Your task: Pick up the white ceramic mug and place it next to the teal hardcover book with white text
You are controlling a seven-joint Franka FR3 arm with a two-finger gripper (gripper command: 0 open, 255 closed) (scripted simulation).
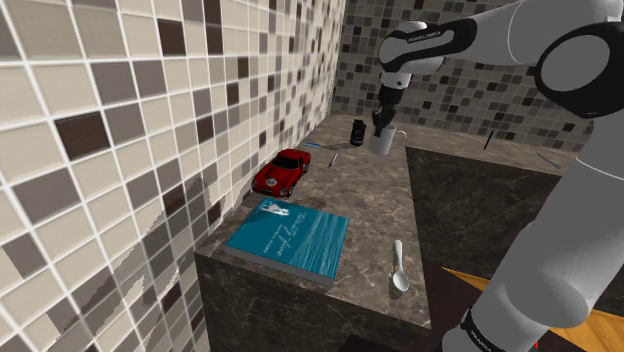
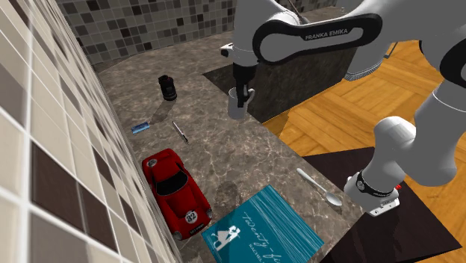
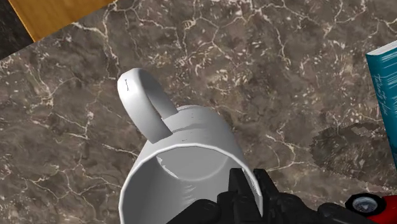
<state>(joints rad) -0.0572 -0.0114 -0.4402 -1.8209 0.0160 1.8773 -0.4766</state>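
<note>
Gripper point(image 1: 378, 127) clamps mug point(image 1: 384, 145) rim near counter point(image 1: 375, 200) edge; mug upright, handle toward that edge; open counter stretches to book point(image 1: 290, 238).

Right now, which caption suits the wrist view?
Black gripper clasping the white mug by its rim over the dark veined counter, teal book nearby.

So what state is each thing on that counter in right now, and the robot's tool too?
Mug, upright, clasped at its rim, seemingly raised off the counter.
Tool, shut on the mug.
Book, closed, lying flat.
Toy car, on its wheels.
Spoon, lying flat.
Black canister, standing upright.
Pen, lying flat.
</note>
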